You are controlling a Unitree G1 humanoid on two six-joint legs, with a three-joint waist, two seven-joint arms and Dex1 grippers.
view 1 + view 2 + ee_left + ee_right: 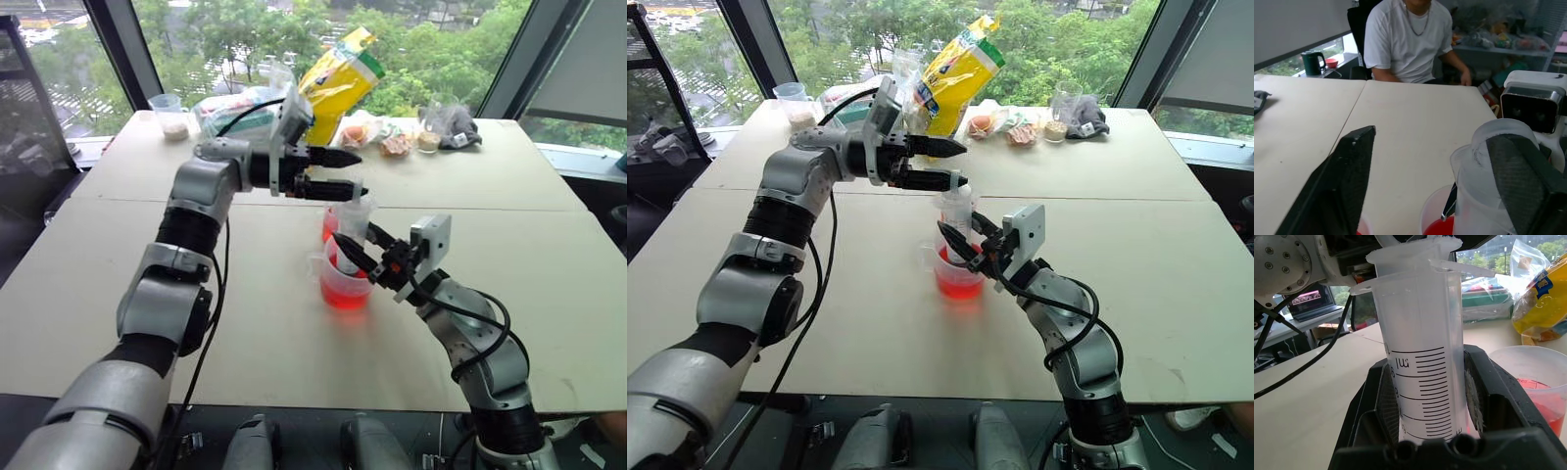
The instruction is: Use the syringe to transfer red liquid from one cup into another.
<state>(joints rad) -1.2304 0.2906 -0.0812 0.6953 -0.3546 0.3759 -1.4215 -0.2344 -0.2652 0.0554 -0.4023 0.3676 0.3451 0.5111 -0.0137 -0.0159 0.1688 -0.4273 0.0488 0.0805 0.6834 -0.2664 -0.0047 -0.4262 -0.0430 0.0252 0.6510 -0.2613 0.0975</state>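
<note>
My left gripper (331, 171) hangs spread around the plunger top. My right gripper (361, 257) pinches the syringe (1422, 367) upright in the big cup (345, 291). The draw looks just about to begin; the small cup (330, 224) behind awaits filling.

A: So where are the cams?

B: Two head cams side by side, looking forward and down over the table (549, 323) toward the windows. Both catch the syringe (955, 220) mid-table.

A: And the wrists?

B: Left wrist cam looks level across the table at a seated person (1408, 41), syringe top right up close. Right wrist cam sits practically against the syringe barrel, facing the yellow bag (1542, 298) by the windows.
</note>
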